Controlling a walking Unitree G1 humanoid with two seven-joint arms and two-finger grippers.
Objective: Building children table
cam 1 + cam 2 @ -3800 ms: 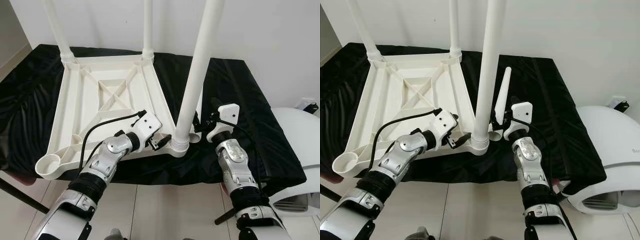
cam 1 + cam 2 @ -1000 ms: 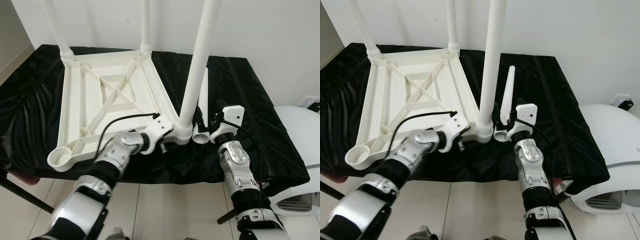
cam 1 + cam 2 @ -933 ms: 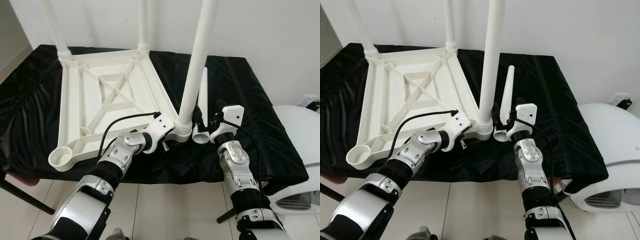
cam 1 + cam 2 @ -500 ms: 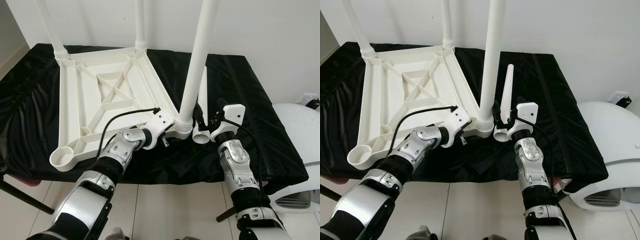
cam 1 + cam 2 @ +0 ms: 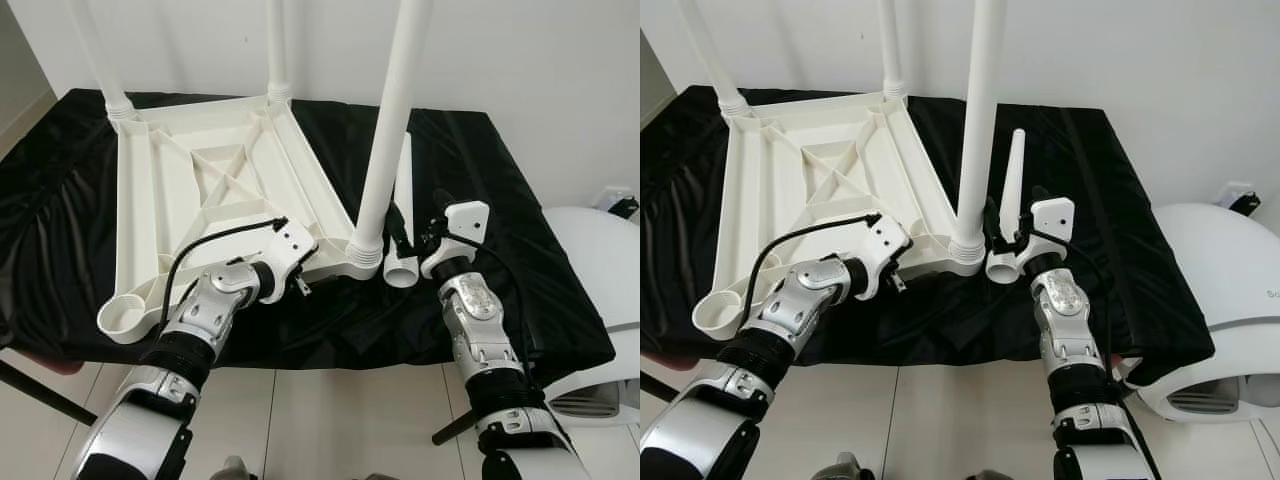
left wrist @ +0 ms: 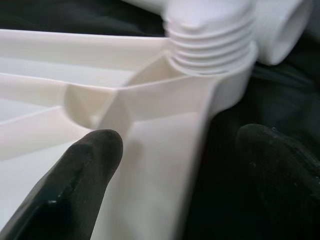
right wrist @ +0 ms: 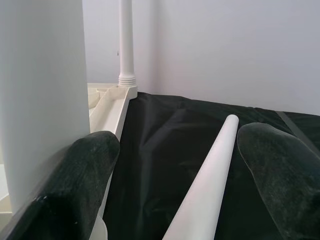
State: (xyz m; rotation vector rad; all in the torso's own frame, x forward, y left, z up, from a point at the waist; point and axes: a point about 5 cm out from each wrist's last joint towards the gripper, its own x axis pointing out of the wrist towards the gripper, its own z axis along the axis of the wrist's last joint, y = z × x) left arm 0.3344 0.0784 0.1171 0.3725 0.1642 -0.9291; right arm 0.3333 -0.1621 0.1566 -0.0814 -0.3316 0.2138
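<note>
partly cropped table legs (image 5: 390, 130), gripper (image 5: 300, 287) obscured

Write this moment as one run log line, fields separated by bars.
stage: fourth leg pending | left gripper: open at tabletop edge | right gripper: open around loose leg | empty socket

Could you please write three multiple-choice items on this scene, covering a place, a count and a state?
1. Where does the loose leg lie?
A. on the black cloth beside the tabletop
B. on the floor
C. inside the tabletop frame

2. How many legs stand upright in the tabletop?
A. one
B. three
C. four

3. How are the left gripper's fingers?
A. shut on a leg
B. open, straddling the tabletop's edge
C. shut on a cable

Answers: 1 A, it rests on the cloth by the right gripper; 2 B, one corner socket is empty; 3 B, the wrist view shows both fingers apart.
</note>
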